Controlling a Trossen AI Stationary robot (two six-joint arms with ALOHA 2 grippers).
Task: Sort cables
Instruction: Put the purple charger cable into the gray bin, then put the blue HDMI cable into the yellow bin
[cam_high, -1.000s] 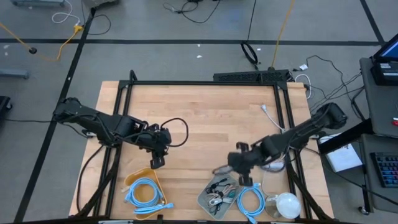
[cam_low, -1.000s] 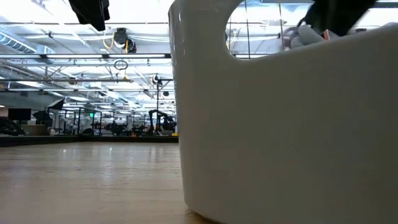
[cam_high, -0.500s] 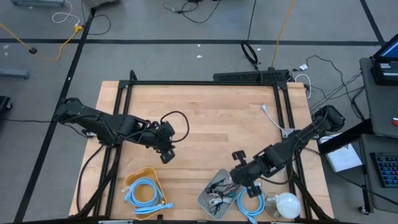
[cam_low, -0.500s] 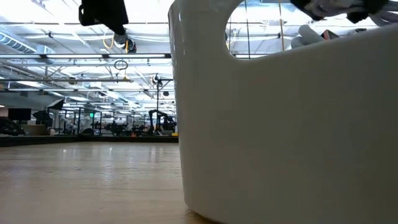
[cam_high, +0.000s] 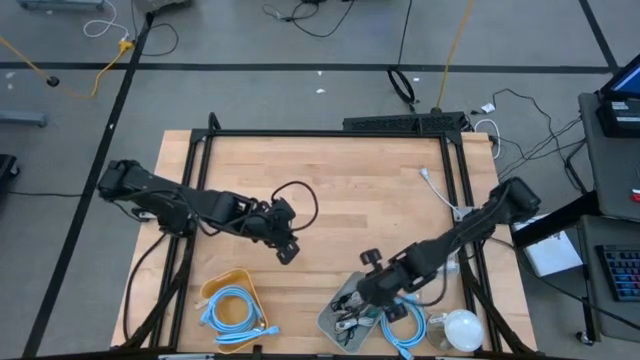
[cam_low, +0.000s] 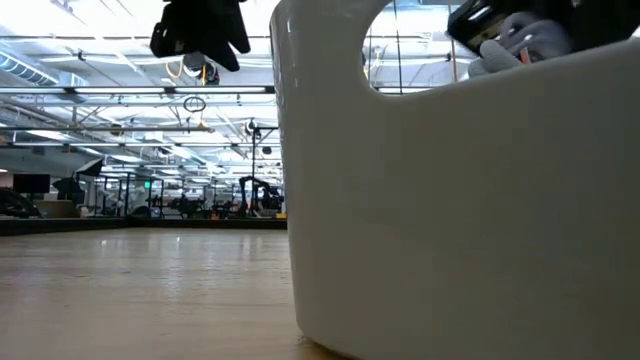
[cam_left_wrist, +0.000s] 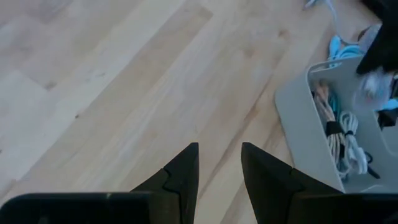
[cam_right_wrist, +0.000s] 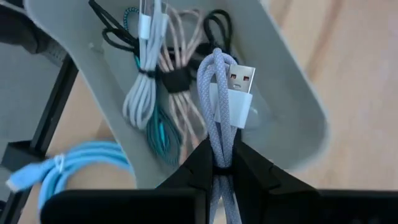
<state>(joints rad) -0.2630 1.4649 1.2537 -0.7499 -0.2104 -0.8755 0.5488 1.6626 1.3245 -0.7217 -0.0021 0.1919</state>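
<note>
Above the grey plastic tray, a grey braided cable bundle is pinched by the right tool; the left tool is held slightly spread over the wooden tabletop.

Right tool over cable-filled tray; bin left; left tool between, farther back.

A pale wooden table is seen bordered by a black frame. A yellow bin is set near the front edge on the left side, and a grey tray is placed further right. A round white object is seen at the front right corner. A black power strip is laid along the far edge. Loose cords are scattered over the grey floor beyond. A laptop is spotted on a side desk.
</note>
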